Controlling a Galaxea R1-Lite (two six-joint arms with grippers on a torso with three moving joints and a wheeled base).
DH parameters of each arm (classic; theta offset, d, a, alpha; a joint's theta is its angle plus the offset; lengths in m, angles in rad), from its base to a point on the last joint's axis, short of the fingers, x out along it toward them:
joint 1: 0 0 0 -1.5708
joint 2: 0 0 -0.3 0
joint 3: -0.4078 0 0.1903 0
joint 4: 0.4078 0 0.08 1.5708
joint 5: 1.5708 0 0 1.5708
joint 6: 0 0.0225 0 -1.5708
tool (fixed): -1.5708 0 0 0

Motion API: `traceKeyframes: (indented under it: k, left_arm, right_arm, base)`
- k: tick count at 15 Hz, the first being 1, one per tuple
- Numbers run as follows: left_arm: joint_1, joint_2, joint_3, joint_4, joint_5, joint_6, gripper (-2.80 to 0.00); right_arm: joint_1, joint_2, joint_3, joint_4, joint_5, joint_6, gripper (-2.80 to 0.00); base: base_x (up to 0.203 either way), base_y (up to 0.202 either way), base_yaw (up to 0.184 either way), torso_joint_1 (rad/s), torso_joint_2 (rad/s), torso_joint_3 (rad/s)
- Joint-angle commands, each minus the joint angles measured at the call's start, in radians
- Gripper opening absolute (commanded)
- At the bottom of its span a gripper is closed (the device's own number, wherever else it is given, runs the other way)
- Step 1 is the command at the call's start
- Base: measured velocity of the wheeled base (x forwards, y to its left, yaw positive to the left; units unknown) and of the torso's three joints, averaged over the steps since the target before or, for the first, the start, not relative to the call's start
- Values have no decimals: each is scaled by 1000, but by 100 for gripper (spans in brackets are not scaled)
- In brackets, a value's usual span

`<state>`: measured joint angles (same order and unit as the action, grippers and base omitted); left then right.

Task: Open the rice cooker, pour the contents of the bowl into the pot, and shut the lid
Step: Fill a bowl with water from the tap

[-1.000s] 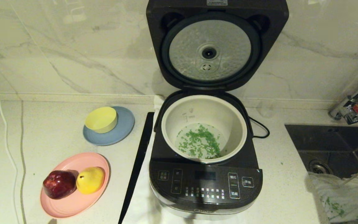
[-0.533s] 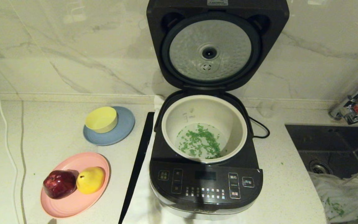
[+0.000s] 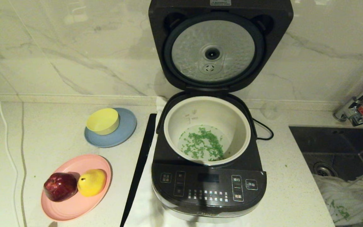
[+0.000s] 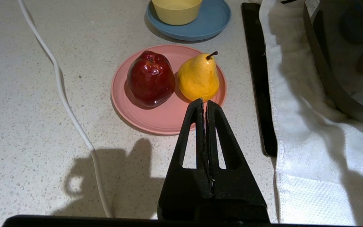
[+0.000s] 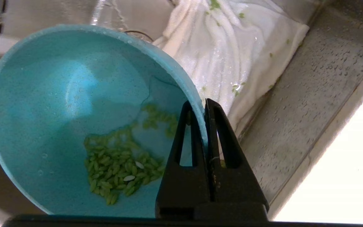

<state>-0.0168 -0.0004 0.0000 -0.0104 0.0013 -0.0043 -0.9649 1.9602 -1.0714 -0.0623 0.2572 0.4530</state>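
Teal-blue round plastic bowl (image 5: 65, 110), wet and slippery, looks light; right claw (image 5: 204, 104) pinches its thin rim over the sink. Left claw (image 4: 204, 102), closed and empty, hovers near the dark grey rice cooker (image 3: 209, 186).

We see a white marble-veined wall (image 3: 74, 50) rising behind a pale speckled desk (image 3: 55, 132); a dark steel sink (image 3: 336, 148) is sunk into the desk on the right, with a chrome tap (image 3: 354, 107) above its far corner; a crumpled white cloth (image 3: 348, 198) flecked with green lies in the sink; a white cable (image 3: 3, 132) trails along the left; light glares off the wall.
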Motion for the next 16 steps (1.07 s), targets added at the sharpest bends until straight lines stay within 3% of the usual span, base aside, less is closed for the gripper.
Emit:
traceKeyframes:
  k: [1, 9, 16]
  left_arm:
    - [0, 0, 3, 0, 0, 0, -280]
    - [0, 0, 3, 0, 0, 0, -280]
    - [0, 0, 3, 0, 0, 0, -280]
  right_arm:
    - [-2, 50, -20, -1, 0, 1, -280]
    - [14, 143, -101, -1, -1, 0, -280]
    - [75, 180, -154, -25, -3, 3, -280]
  base:
    - [0, 0, 0, 0, 0, 0]
    - [0, 0, 0, 0, 0, 0]
    - [0, 0, 0, 0, 0, 0]
